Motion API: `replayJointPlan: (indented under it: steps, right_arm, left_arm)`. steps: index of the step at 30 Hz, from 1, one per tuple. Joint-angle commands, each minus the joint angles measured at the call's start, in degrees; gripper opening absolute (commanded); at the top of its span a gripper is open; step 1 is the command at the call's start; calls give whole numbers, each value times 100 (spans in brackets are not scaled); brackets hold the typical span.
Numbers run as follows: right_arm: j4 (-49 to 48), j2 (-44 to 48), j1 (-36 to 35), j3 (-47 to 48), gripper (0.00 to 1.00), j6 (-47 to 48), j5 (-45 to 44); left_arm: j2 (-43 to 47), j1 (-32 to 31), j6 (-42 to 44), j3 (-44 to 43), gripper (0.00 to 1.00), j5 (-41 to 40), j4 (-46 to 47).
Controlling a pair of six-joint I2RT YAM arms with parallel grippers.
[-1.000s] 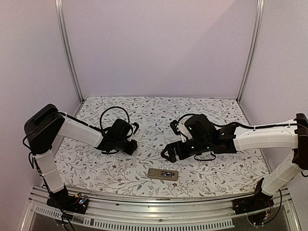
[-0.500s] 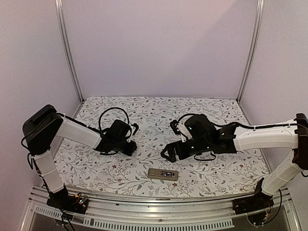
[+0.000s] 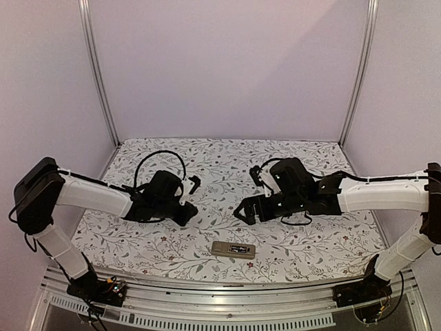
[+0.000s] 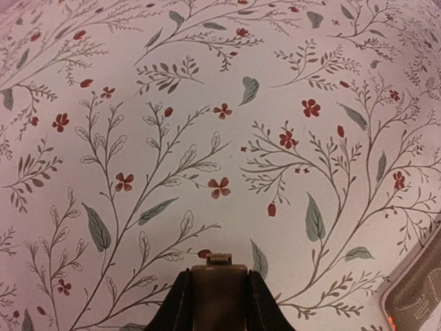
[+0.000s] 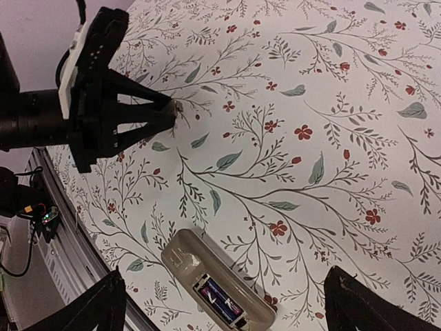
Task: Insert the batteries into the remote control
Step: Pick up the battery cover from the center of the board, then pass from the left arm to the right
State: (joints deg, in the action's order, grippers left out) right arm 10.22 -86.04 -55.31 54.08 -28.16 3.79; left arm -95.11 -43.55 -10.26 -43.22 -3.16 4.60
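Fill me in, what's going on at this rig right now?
The remote control lies back up near the table's front edge with its recess uncovered. The batteries show inside it, though I cannot tell how many. The left hand is shut on a small tan piece, possibly the cover, low over the floral cloth. The right hand hovers open and empty just beyond the remote.

Soft, even, pinkish light; faint shadows; mild wrist-view edge distortion.

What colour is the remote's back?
The remote is tan, clearest in the right wrist view.
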Motion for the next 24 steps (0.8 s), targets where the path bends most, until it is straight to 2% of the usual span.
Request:
replayJointPlan:
  steps: [1,3,5,9,12,16,24]
  right_arm:
    - [-48,400,509,-47,98,-300,368]
    - [-90,518,755,-41,95,-405,756]
    - [-116,621,853,12,90,-430,971]
    - [-218,629,855,24,77,-220,1821]
    - [-687,639,847,-301,67,-423,2453]
    - [-1540,607,645,-601,65,-883,3013]
    - [-1685,127,328,-372,58,-886,3153]
  left_arm:
    - [620,-827,941,139,16,153,362]
    - [878,-1284,1566,202,17,260,481]
    - [1130,-1556,1831,255,17,535,599]
    - [1509,-1689,2013,287,18,947,791]
    - [1669,-1860,2239,329,18,1076,983]
    - [1671,-1977,2426,311,18,1025,1107]
    - [1565,-2047,2490,242,18,943,1009]
